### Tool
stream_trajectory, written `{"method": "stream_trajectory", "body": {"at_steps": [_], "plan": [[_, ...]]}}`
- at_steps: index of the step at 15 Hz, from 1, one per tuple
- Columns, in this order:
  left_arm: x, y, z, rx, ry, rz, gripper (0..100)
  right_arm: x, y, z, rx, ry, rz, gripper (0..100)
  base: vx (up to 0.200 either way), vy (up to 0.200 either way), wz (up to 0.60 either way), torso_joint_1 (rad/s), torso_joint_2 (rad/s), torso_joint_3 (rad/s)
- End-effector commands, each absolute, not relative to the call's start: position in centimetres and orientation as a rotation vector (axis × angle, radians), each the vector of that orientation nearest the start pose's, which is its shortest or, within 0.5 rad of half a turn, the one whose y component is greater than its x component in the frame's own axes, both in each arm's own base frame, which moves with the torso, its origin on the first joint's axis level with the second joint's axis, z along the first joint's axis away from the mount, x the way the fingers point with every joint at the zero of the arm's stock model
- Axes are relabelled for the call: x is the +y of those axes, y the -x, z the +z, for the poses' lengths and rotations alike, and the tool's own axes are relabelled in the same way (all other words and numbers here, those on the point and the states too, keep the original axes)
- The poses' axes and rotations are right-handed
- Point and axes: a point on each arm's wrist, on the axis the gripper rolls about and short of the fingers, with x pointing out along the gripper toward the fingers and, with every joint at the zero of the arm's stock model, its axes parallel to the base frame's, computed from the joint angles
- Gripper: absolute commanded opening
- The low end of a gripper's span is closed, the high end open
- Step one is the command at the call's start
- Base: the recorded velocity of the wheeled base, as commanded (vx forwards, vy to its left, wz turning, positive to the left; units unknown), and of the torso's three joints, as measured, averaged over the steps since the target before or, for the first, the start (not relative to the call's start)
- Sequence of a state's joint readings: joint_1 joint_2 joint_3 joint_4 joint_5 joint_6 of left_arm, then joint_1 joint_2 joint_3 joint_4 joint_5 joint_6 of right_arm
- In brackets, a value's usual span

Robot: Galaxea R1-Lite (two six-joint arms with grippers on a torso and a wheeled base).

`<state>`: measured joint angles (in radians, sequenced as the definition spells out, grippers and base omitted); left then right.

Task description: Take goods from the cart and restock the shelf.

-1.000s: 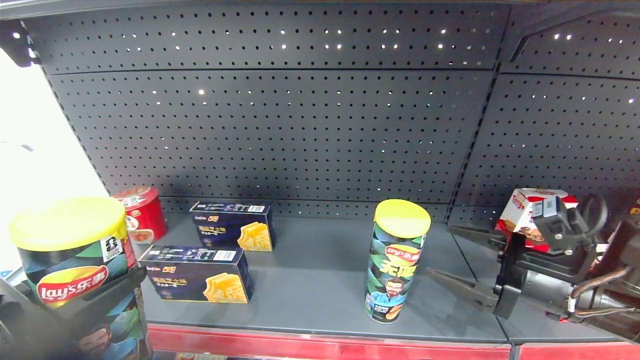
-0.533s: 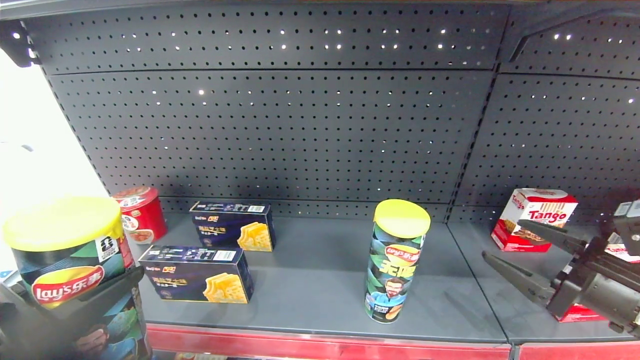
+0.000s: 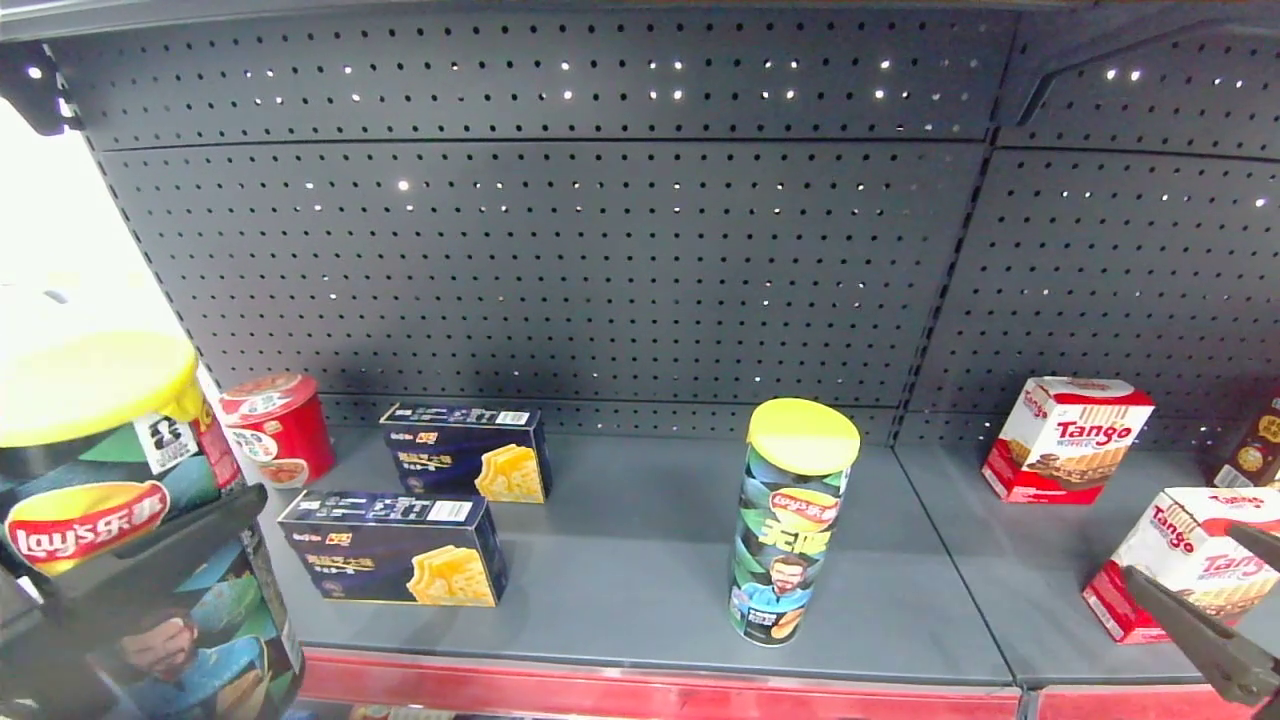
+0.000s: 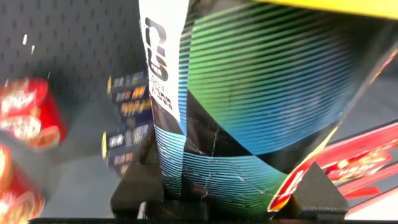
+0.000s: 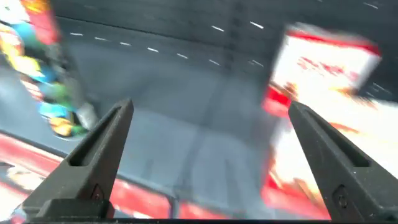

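Low at the left of the head view, my left gripper (image 3: 120,560) is shut on a yellow-lidded chips can (image 3: 95,470), held in front of the shelf's left end. Seen from the left wrist, that can (image 4: 249,106) sits upright between the fingers (image 4: 140,183). A second, matching can (image 3: 795,520) stands upright on the grey shelf (image 3: 620,570), right of the middle. My right gripper (image 3: 1180,551) is at the far right by the shelf's front, open and holding nothing. From the right wrist, its gripper (image 5: 210,107) faces the shelf with the standing can (image 5: 56,93) off to one side.
Two dark blue biscuit boxes (image 3: 465,452) (image 3: 395,548) and a red tub (image 3: 275,428) stand on the left part of the shelf. Red-and-white wafer boxes (image 3: 1070,440) (image 3: 1170,540) occupy the right bay. A pegboard wall closes the back; a red lip (image 3: 650,690) runs along the front.
My right gripper has drawn back from the standing can, right and down toward the corner, uncovering the wafer boxes. The left gripper has lifted its can up a little.
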<state>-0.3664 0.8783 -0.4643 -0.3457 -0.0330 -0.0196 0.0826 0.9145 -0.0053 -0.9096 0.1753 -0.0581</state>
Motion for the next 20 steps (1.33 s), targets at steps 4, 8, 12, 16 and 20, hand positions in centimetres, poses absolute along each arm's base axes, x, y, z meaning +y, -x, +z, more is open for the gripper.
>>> {"method": "stream_trajectory", "body": {"at_steps": [4,8,12,16,20], "plan": [[-4.5,-10.6,24.2,0.045,0.009,-0.484,0,0.0,2.3,9.3,-0.083,0.074,0.094,100,0.000,0.000,0.00,0.000,0.00,0.000],[-4.8,-10.8,24.2,0.051,0.008,-0.507,0,0.0,2.4,8.2,-0.039,0.098,0.006,100,0.000,0.000,0.00,0.000,0.00,0.000],[-4.8,-10.7,24.1,0.053,0.009,-0.507,0,0.0,2.4,8.3,-0.046,0.104,-0.022,100,0.000,0.000,0.00,0.000,0.00,0.000],[-4.7,-10.6,24.6,0.032,0.012,-0.503,0,-0.1,2.3,8.2,-0.059,0.095,-0.078,100,0.000,0.000,0.00,0.000,0.00,0.000],[-4.8,-10.7,24.8,0.029,0.013,-0.508,0,0.0,2.3,8.2,-0.062,0.098,-0.020,100,0.000,0.000,-0.30,0.002,0.00,0.002]]}}
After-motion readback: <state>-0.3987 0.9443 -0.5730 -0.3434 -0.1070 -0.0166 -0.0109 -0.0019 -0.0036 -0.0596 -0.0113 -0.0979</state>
